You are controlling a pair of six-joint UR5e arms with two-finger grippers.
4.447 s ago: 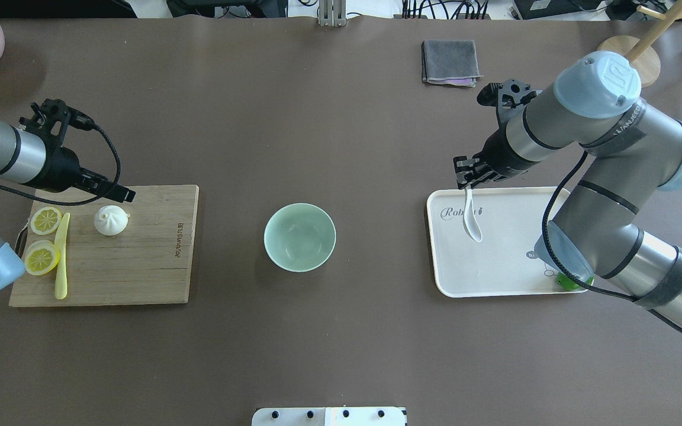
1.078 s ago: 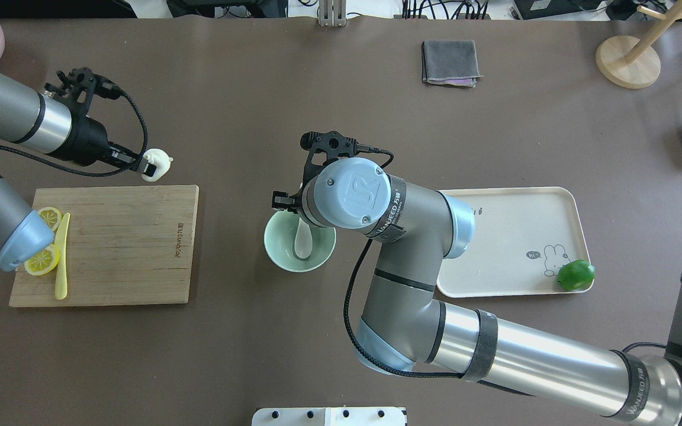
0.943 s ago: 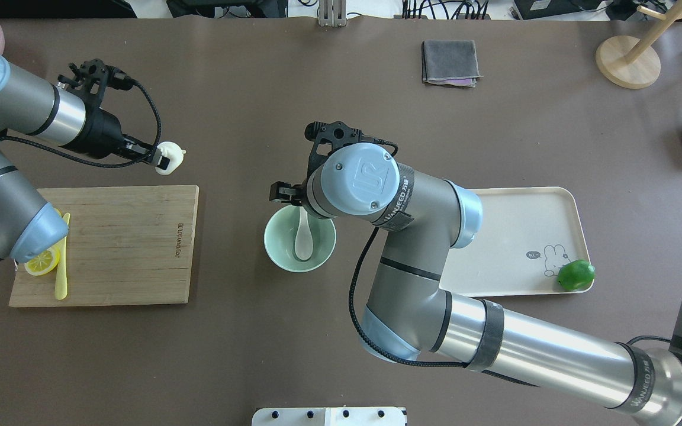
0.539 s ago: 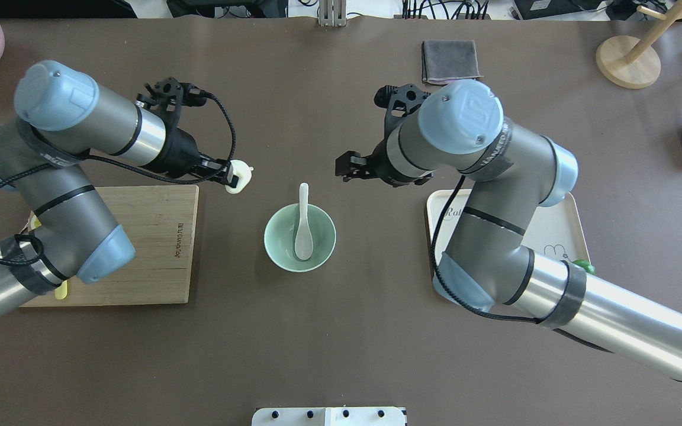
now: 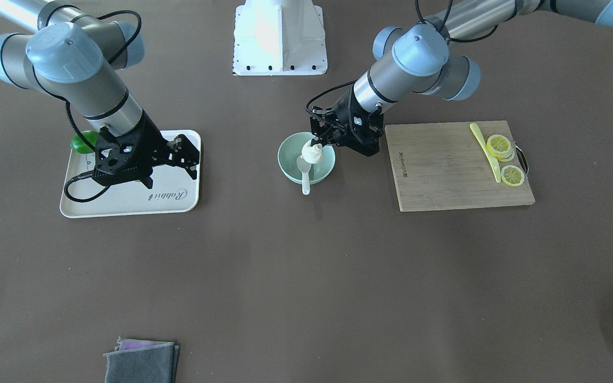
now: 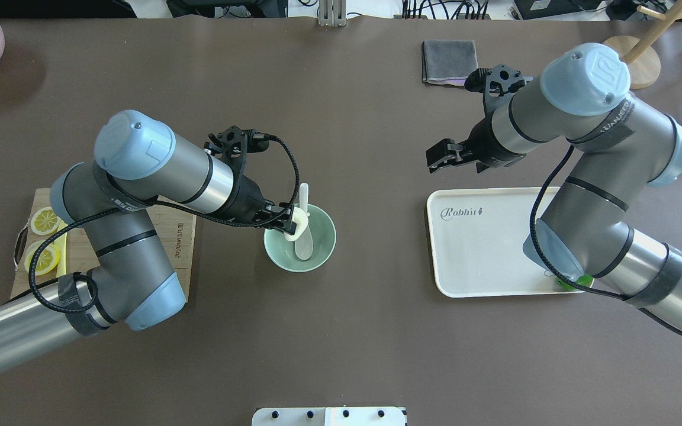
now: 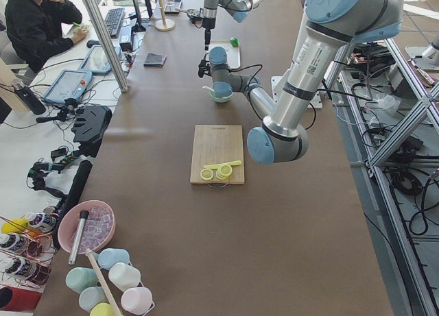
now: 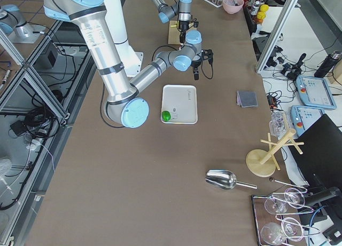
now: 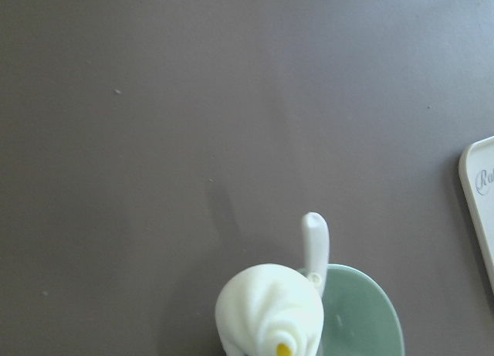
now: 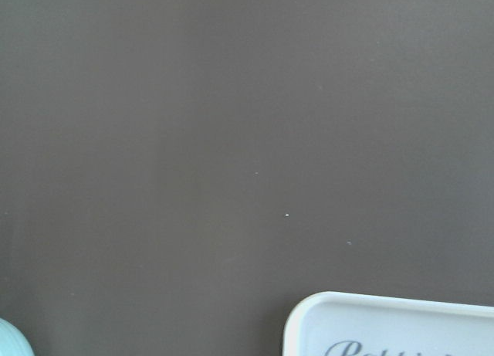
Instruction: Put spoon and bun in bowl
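Note:
The pale mint-green bowl [image 6: 324,238] stands mid-table. The white spoon [image 6: 303,195] lies in it, scoop down, handle over the far rim. My left gripper [image 6: 288,223] is shut on the white pleated bun [image 6: 298,220] and holds it just above the bowl's left half. The front view shows the bun [image 5: 312,153] over the bowl [image 5: 286,159] and spoon [image 5: 305,178]. The left wrist view shows the bun [image 9: 268,310], spoon handle [image 9: 314,239] and bowl [image 9: 370,317]. My right gripper [image 6: 438,158] is open and empty, above the table beyond the tray's far left corner.
A wooden cutting board [image 5: 455,165] with lemon slices [image 5: 499,144] and a yellow-green knife [image 5: 485,146] lies on the left. A white tray [image 6: 483,248] holding a green lime [image 5: 80,141] lies on the right. A grey cloth [image 6: 449,61] lies at the back.
My left gripper has carried the bun to the right, from beside the board to over the bowl. My right arm has drawn back to the right, empty. The spoon stays in the bowl.

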